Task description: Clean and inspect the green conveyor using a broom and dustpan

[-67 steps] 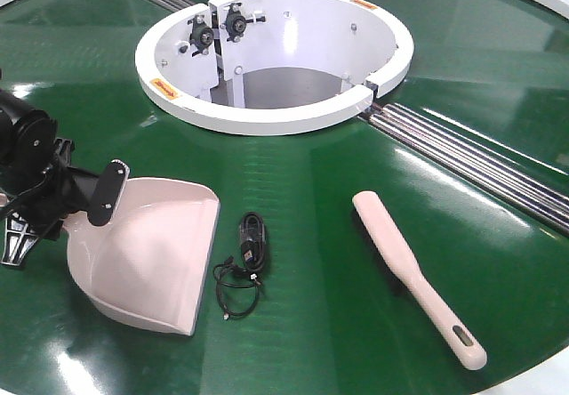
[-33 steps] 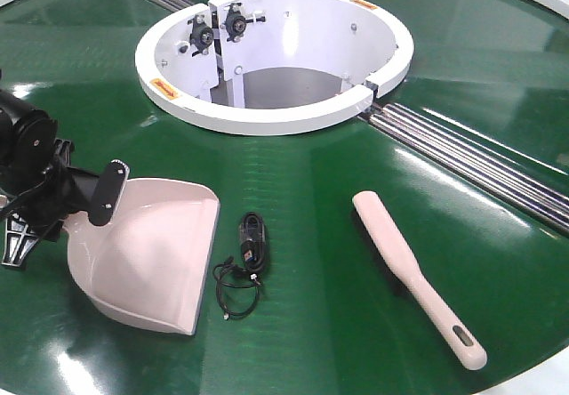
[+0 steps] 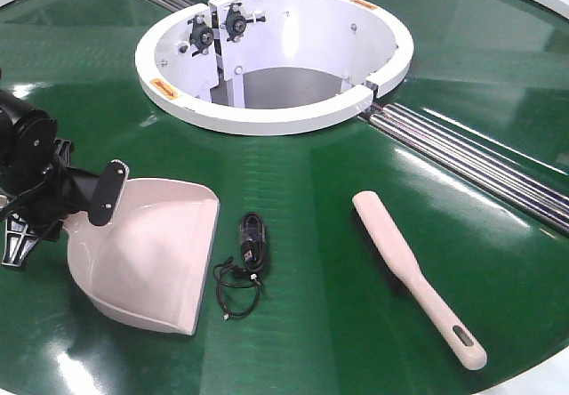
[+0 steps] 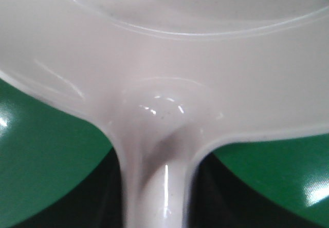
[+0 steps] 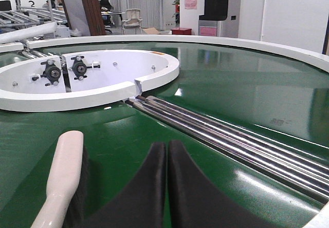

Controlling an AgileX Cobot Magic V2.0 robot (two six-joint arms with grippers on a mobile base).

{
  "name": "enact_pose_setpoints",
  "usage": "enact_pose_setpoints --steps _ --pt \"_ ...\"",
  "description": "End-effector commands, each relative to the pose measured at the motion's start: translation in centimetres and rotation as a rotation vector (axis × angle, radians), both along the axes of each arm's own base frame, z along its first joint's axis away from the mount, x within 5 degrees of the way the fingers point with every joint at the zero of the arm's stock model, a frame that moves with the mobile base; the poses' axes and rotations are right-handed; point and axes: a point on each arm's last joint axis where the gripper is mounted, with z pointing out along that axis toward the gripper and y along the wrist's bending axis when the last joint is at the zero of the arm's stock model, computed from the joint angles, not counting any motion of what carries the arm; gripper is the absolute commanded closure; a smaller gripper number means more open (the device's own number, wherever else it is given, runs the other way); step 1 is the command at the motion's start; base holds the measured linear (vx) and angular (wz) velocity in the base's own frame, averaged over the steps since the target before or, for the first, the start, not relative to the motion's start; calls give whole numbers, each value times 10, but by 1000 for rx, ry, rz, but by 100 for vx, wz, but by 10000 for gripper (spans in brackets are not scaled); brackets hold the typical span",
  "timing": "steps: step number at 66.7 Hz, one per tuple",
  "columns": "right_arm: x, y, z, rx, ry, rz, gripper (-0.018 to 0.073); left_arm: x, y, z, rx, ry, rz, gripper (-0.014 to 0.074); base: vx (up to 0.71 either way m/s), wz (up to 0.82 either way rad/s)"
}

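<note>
— How far along is it?

— Barely begun, I'd say. The dustpan [image 3: 151, 257] lies flat on the conveyor [image 3: 311, 164], at the left, mouth facing a black cable [image 3: 244, 261] that sits just beside it. Nothing is in the pan.

— And the broom [image 3: 416, 275]?

— On the conveyor at the right, well apart from the pan, with nothing holding it.

— The left gripper [image 3: 93, 201]?

— At the pan's handle end. Its wrist view shows the handle running straight toward the camera, but I can't tell whether the fingers are clamped on it.

— The right gripper [image 5: 167, 151]?

— Fingers pressed together, holding nothing. It hovers low, with the broom's head just to its left and the rollers [image 5: 231, 135] ahead.

— So what's left?

— Nearly all of it: take up the broom, sweep the cable into the pan, then look over the surface around the ring [image 3: 276, 119].
</note>
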Motion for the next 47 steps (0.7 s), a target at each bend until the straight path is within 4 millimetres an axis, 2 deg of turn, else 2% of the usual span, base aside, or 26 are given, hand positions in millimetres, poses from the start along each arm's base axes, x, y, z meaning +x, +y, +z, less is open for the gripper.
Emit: enact_pose_setpoints --steps 1,33,40,47 --pt "-1 0 3 -5 -79 -6 569 2 -3 23 -15 -87 -2 603 0 0" --pt "-1 0 6 -4 -102 -6 569 2 -3 23 -15 -87 -2 603 0 0" --pt "-2 0 15 -2 -196 -4 569 2 -3 23 -15 -87 -2 603 0 0" --pt "-6 0 37 -4 -273 -4 569 2 -3 23 -15 -87 -2 603 0 0"
